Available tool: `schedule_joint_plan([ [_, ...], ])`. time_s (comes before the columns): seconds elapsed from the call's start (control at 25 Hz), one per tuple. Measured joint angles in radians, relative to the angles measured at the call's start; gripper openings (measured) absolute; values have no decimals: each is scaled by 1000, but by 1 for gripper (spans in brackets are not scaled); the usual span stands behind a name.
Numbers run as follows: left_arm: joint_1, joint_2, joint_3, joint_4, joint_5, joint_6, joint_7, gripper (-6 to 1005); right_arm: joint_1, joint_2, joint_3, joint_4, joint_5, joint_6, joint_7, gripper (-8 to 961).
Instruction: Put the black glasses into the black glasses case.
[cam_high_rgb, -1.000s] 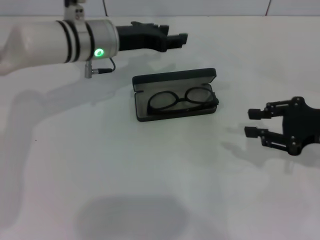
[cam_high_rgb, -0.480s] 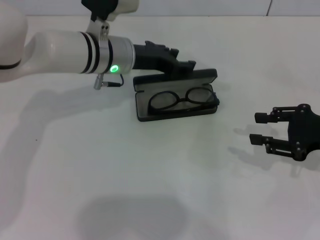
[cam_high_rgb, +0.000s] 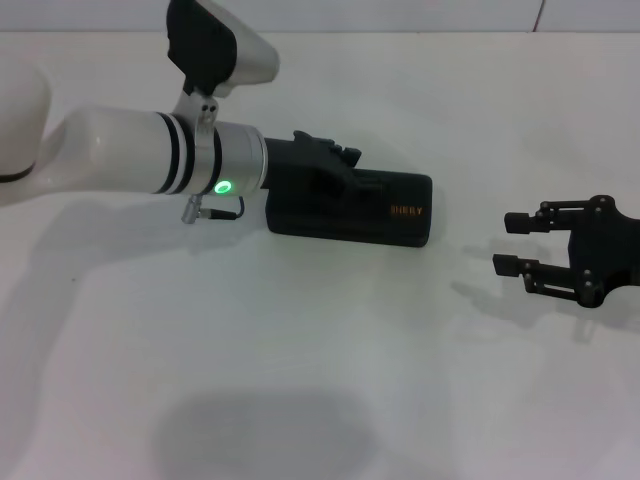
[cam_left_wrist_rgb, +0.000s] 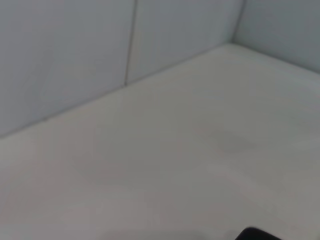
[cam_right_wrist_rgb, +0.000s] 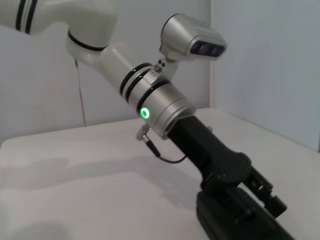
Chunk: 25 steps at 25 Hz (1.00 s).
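The right gripper (cam_high_rgb: 510, 243) hovers over the white table (cam_high_rgb: 300, 380), fingers parted and empty. Farther back, the closed black rectangular hard glasses case (cam_high_rgb: 385, 212) lies under the left gripper (cam_high_rgb: 345, 175); its finger spread cannot be made out.

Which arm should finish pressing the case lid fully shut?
The left. The left gripper is already on top of the closed-looking glasses case, so it can press down. The right gripper hangs open off to the case's right, touching nothing.
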Motion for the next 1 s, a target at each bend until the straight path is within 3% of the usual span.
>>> schedule_joint_plan([
  [0.2,17,-1,22,-4,-56,2,47,608,5,3,3,-4,3,6,1,504],
  [0.32,52,2,19,19,-178,77,156,608,8,4,3,-9,7,-5,0,509],
  [0.48,151,14,-16,91,-398,345,395,609,23,7,3,-10,16,-41,-2,515],
  [0.64,238,25,-112,139,-440,634,527,610,37,18,4,-13,41,-95,-42,522],
  [0.72,282,48,-171,136,-430,771,582,610,46,25,4,-13,60,-124,-92,525],
  [0.88,337,87,-203,78,-420,854,659,610,73,32,-5,35,124,-172,-203,531],
  [1.0,358,97,-207,42,-403,872,690,611,96,33,-7,101,170,-223,-276,656],
])
